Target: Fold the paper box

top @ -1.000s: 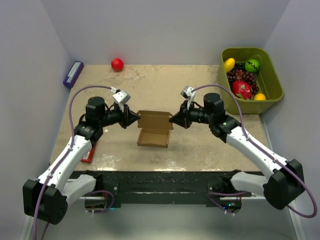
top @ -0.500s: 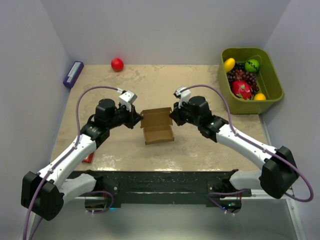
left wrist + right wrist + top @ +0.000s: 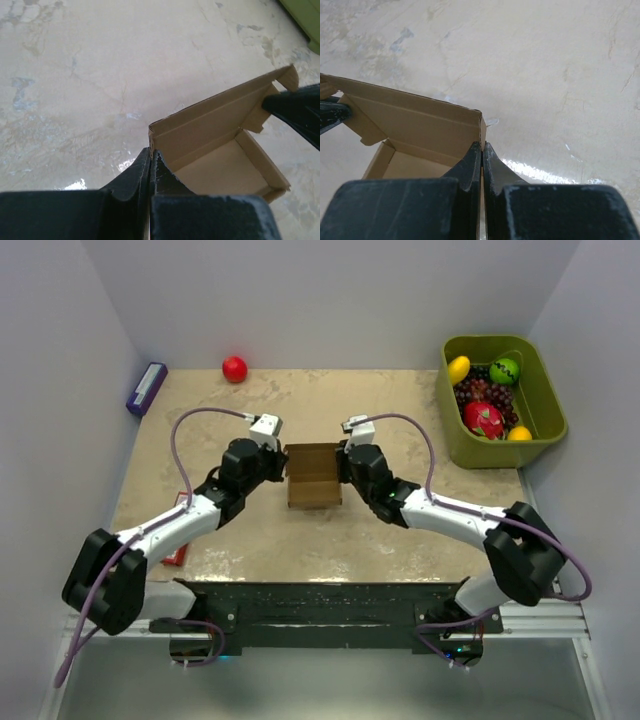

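The left pincer [image 3: 151, 155] and right pincer [image 3: 482, 150] are each clamped tight on the paper box [image 3: 313, 480] between them. This looks mid-fold. Next, close its upright lid [image 3: 215, 112] ahead.

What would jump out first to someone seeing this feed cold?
The small brown cardboard box in the middle of the beige table, with the left jaws and right jaws shut on its opposite ends. Then the olive-green plastic bin of bright fruit at the far right corner, and the small red ball at the far edge.
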`<state>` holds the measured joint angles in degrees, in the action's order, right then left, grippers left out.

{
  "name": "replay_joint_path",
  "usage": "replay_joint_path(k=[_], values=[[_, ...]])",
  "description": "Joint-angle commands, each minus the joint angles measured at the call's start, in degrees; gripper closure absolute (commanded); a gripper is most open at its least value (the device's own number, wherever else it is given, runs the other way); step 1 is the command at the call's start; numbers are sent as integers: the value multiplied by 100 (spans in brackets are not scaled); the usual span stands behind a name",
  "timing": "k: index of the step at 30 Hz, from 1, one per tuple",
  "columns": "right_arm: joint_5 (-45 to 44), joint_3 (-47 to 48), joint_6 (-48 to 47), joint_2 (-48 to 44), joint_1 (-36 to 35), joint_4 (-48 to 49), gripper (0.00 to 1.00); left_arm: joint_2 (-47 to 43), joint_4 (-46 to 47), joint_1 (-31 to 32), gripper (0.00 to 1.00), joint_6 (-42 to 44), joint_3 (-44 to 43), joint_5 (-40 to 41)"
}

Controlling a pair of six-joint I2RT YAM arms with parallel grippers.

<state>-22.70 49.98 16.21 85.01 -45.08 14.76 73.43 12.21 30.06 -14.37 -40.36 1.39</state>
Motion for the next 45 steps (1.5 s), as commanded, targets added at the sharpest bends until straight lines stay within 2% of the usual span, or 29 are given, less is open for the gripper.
replay_joint_path(k=[1,5,17,23,36,45], values=[[-894,-154,243,251,-97,1317,100,530,1265,96,100,-30,-69,932],[-1122,-409,260,568,-159,2168,100,980,2038,166,100,-144,124,1346],[-2054,-963,199,1008,-651,2953,100,1446,3744,667,100,-408,1205,2093],[-2370,-1007,401,1175,-879,2866,100,1499,3956,931,100,-523,1513,2375],[-2494,-928,1068,1044,-950,2083,100,1701,4114,1063,100,-962,1943,2340],[-2634,-867,1499,1026,-1143,1565,100,1719,3921,1388,100,-1208,2067,2629]])
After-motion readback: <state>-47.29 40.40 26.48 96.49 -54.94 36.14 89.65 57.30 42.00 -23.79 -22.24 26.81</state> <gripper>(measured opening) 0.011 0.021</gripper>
